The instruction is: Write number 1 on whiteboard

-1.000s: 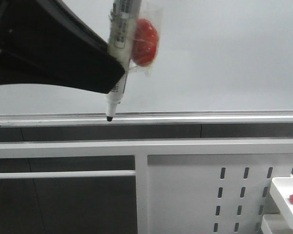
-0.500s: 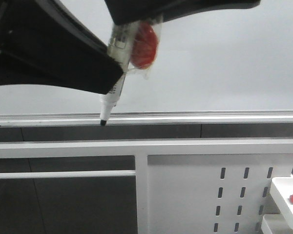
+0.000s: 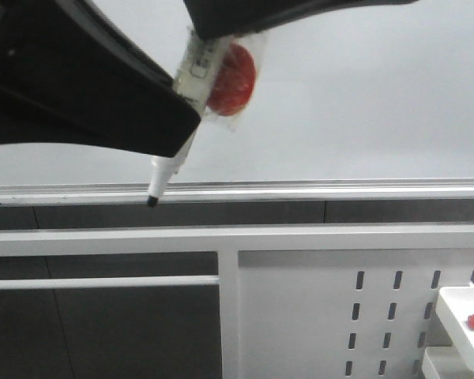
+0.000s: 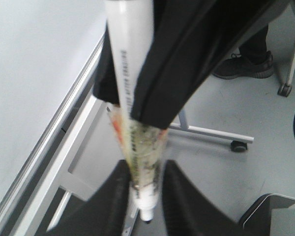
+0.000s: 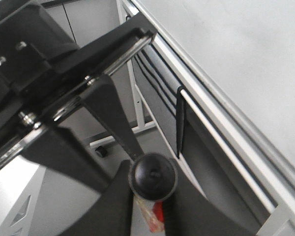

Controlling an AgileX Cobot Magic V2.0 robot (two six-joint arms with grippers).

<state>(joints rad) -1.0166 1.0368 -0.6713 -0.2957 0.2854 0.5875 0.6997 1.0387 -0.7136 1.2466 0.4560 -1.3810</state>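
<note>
Left tool (image 4: 143,194) and right tool (image 5: 151,196) are both gripping the marker (image 3: 182,110), tip below the whiteboard (image 3: 363,103), which is showing no stroke; raising the tip squarely onto it seems advisable.

Matte black left arm (image 3: 71,95), glossy black right arm (image 5: 49,83) with silver screws, curved black jaws

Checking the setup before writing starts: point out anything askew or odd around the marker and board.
The marker hangs tilted, its tip at the silver rail, below the writing surface. A red object in clear wrap is bound to its barrel, which is unusual. The whiteboard shows no stroke.
</note>
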